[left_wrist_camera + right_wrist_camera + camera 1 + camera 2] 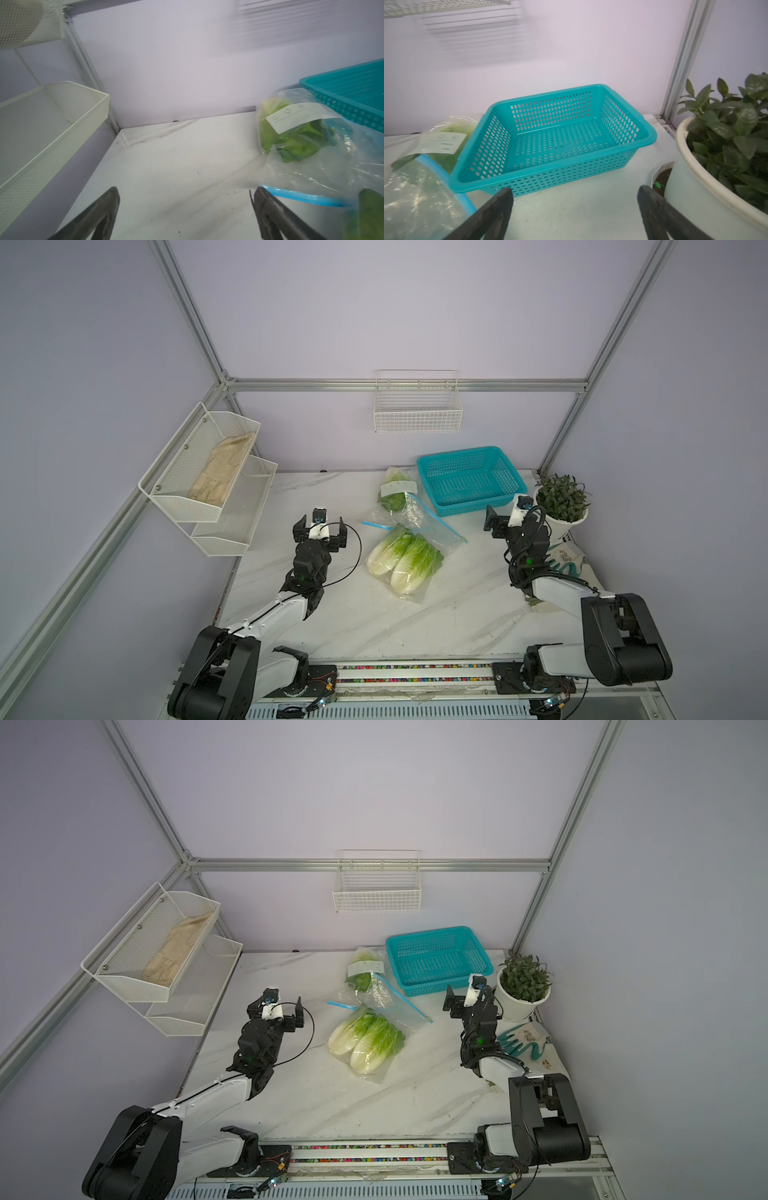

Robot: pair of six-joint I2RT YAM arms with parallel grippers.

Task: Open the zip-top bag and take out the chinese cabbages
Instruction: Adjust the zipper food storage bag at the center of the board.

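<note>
both the left gripper and right gripper are wide open and empty. the zip-top bag with the chinese cabbages lies just beside the teal basket, one end of its blue zip toward the right gripper.

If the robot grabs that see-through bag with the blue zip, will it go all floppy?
Probably floppy: the zip-top bag is thin, wrinkled clear plastic lying slack. It looks shiny, so it may slip when pinched. Its blue zip strip looks thicker, likely the firmest place to grab.
</note>
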